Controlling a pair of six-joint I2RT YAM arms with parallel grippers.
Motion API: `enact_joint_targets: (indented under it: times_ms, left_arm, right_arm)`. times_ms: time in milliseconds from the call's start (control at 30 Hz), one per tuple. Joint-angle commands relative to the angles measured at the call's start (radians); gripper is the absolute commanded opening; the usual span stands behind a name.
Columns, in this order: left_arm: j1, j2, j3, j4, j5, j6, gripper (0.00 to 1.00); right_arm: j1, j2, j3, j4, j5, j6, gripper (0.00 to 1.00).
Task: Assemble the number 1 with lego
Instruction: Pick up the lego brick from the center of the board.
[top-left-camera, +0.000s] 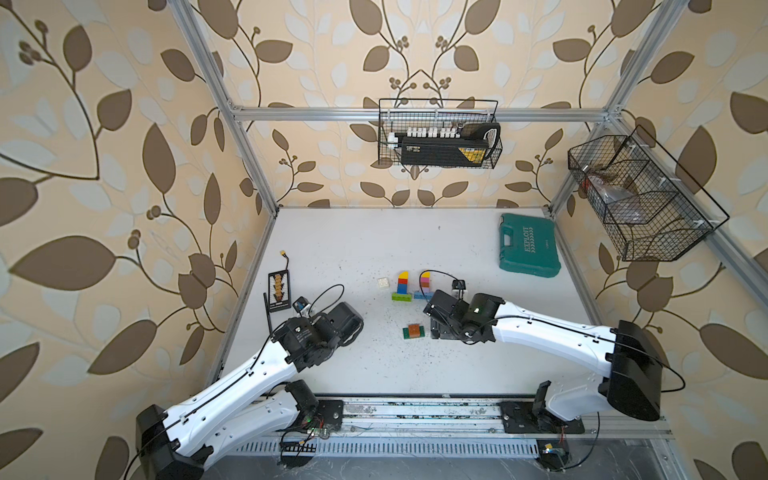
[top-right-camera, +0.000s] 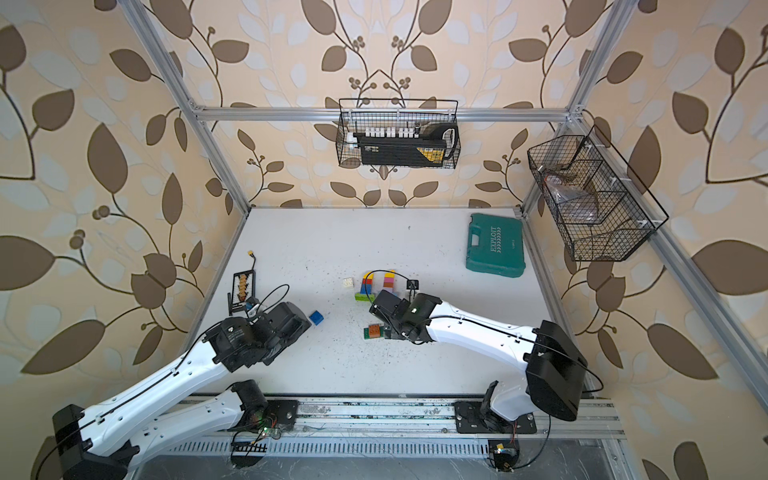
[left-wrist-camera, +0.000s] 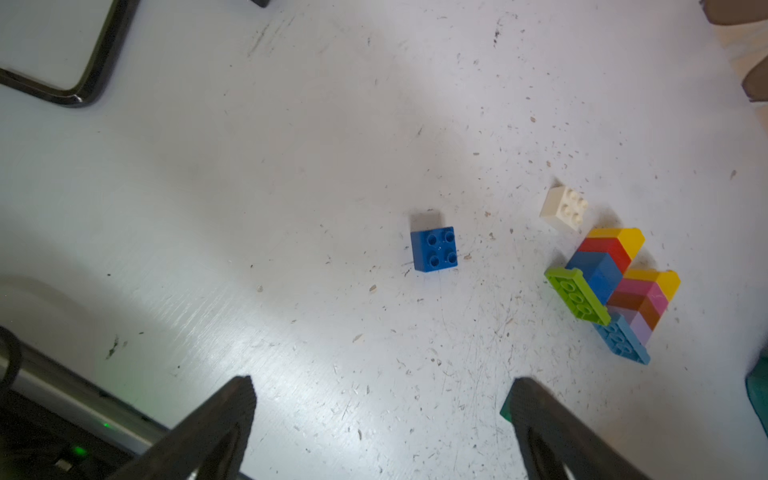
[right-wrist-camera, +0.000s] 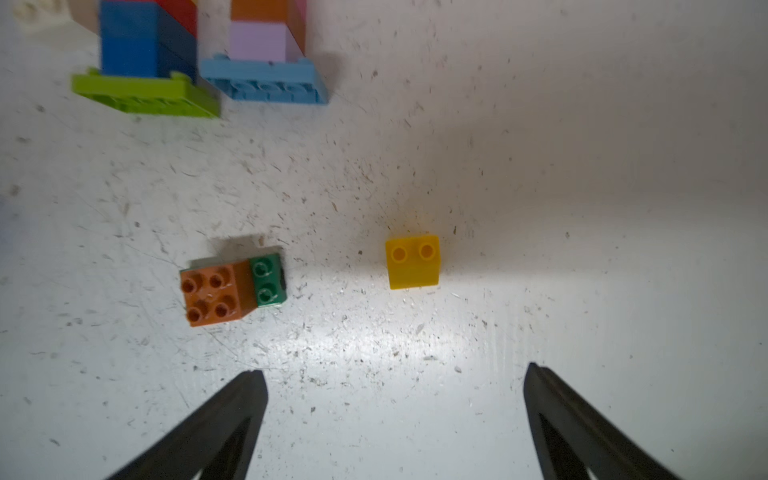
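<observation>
1. The left wrist view shows a blue brick (left-wrist-camera: 434, 249) alone on the table (left-wrist-camera: 249, 187) with its studs up. In a top view (top-right-camera: 316, 318) it lies just beside the left arm.
2. Only the right wrist view shows a yellow brick (right-wrist-camera: 412, 262) with two studs. In both top views the right arm covers that spot.
3. The left gripper (left-wrist-camera: 380, 415) and the right gripper (right-wrist-camera: 395, 407) both stand wide apart above the table and hold nothing.
4. The back basket (top-left-camera: 386, 158) holds a black box (top-left-camera: 440, 151) and a row of small white pieces. The side basket (top-left-camera: 665, 245) holds a crumpled bundle (top-left-camera: 609, 189) that I cannot make out. The teal case (top-left-camera: 530, 249) lies shut in the far right corner.
5. Mid-table, the lime-based stack (top-left-camera: 402, 284) and the blue-based stack (top-left-camera: 424, 286) lie flat side by side. Their long axes run front to back, with the bases toward the robot and the yellow tips toward the back wall. A white brick (top-left-camera: 383, 283) sits near them. Nearer the robot, an orange brick (right-wrist-camera: 214, 293) sits on a green brick (right-wrist-camera: 268, 282), and the green brick's length runs crosswise.
</observation>
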Motion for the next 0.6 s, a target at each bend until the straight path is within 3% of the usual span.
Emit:
enact_joint_targets:
  times_ms: [0,100,267,433,567]
  left_arm:
    - [0.157,0.133,0.060,0.049,0.200,0.100,0.93]
    - [0.250,0.322,0.152,0.060,0.301,0.157,0.92]
    - [0.271,0.638,0.379,-0.041,0.313,0.238,0.94]
    - [0.285,0.767,0.462,-0.037,0.326,0.244,0.93]
    - [0.295,0.786,0.433,0.025,0.363,0.242,0.86]
  right_arm:
    - [0.022,-0.191,-0.112,0.068,0.107,0.045,1.00]
    - [0.014,-0.380,-0.283,0.240,0.109,0.050,0.99]
    - [-0.057,-0.574,-0.429,0.387,-0.020,0.001,0.99]
    - [-0.078,-0.590,-0.462,0.427,-0.051,0.014,0.99]
    - [-0.079,-0.568,-0.468,0.457,-0.083,0.016,1.00]
